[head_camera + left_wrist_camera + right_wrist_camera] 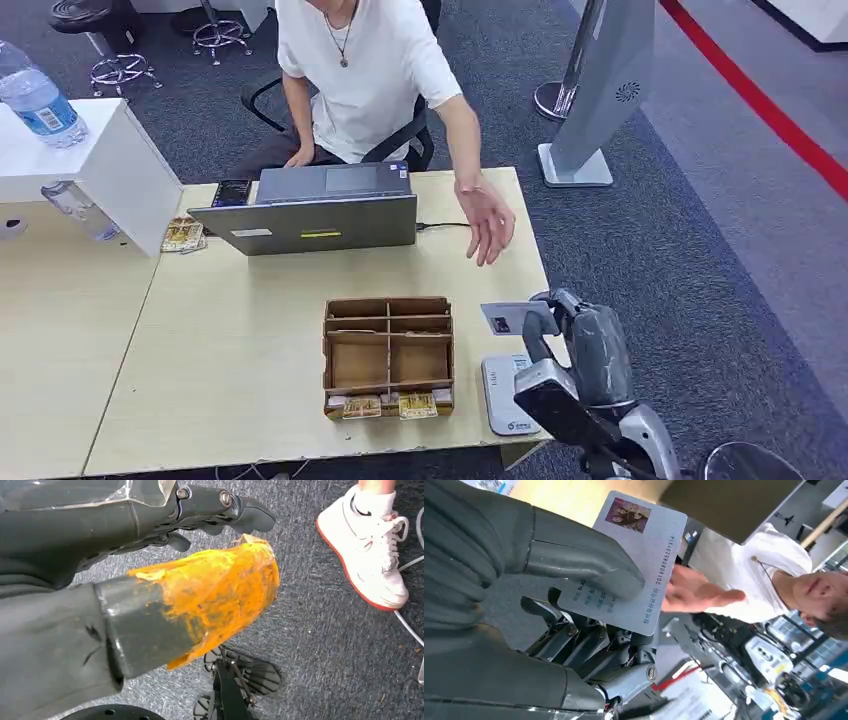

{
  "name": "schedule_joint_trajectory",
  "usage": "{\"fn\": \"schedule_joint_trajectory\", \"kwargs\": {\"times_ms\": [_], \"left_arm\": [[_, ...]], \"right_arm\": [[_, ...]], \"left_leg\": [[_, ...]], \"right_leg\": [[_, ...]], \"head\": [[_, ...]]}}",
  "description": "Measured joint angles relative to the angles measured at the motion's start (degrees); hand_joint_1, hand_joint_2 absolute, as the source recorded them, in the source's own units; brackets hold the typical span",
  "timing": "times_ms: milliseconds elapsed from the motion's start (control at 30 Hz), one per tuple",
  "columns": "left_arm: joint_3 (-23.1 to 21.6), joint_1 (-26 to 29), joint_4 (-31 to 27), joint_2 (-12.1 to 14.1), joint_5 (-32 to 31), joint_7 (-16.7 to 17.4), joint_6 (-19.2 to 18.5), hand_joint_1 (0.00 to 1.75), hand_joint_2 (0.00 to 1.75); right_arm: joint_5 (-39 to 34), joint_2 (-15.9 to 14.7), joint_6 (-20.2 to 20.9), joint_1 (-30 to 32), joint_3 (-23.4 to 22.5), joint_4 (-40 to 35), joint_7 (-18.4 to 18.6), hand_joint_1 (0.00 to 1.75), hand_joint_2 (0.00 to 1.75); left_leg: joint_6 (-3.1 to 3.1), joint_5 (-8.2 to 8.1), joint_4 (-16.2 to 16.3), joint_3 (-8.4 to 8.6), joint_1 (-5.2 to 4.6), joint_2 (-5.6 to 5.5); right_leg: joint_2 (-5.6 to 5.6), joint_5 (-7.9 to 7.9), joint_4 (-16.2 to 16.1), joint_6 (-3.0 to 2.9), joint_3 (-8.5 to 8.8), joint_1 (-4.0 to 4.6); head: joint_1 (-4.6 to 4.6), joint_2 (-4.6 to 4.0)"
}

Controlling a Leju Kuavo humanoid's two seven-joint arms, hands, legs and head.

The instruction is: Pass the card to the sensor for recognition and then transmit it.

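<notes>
Left to right: laptop (318, 212) far-centre, cardboard organizer (388, 352) near-centre, both off the handover path. Left hand (220, 510) hangs over carpet, fingers open, holding nothing. Right hand (560, 335) pinches the card (507, 318) by one end above the sensor (505, 392). Card looks light, stiff, slick; edge grip could slip. Person's hand (487, 218) waits open, far side.

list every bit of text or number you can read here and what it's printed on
"20160808520131 4", roughly, the last digits unsure: along one edge of the pale grey photo ID card that the right hand pinches.
Other lines on that card: printed characters, partly under the thumb, too blurred to read.
Blue label on the clear plastic water bottle: too small to read.
Blue mark on the flat white card sensor: too small to read.
</notes>
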Motion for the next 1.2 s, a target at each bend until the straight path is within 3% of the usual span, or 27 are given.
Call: {"fn": "schedule_joint_trajectory", "kwargs": {"times_ms": [400,833,867,900,1200], "left_arm": [[0.00,-0.08,0.00,0.00,-1.81,0.72,-0.50,0.00,0.00],[0.00,-0.29,0.00,0.07,-3.39,1.36,-1.31,0.00,0.00],[0.00,-0.30,0.00,0.07,-3.45,1.38,-1.36,0.00,0.00],[0.00,-0.33,0.00,0.07,-3.48,1.40,-1.40,0.00,0.00],[0.00,-0.39,0.00,0.07,-4.13,1.40,-1.51,0.00,0.00]], "right_arm": [[16.06,0.00,-3.54,-4.40,2.29,1.18,1.33,1.75,1.75],[27.70,0.02,-3.08,-9.38,5.95,7.06,5.95,1.75,1.75],[28.29,0.02,-2.86,-9.73,6.28,7.67,6.34,0.07,1.75],[28.85,0.02,-2.65,-10.07,6.56,8.21,6.79,0.00,1.75],[31.26,0.02,-2.27,-11.34,7.76,10.64,9.75,0.00,1.75]], "left_leg": [[0.00,0.00,0.00,0.00,0.01,0.00],[0.00,0.00,0.00,0.00,0.00,0.00],[0.00,0.00,0.00,0.00,0.00,0.00],[0.00,0.01,0.00,0.00,0.01,0.00],[0.00,0.00,0.00,0.00,0.01,-0.01]], "right_leg": [[0.00,0.00,0.00,0.00,0.00,0.01],[0.00,0.00,0.00,0.00,0.00,0.01],[0.00,0.00,0.00,0.00,0.00,0.00],[0.00,0.00,0.00,0.00,0.00,0.00],[0.00,0.00,0.00,0.00,0.00,0.00]], "head": [[0.00,0.00],[0.00,0.00],[-0.02,0.00],[0.00,0.00],[0.00,0.00]]}}
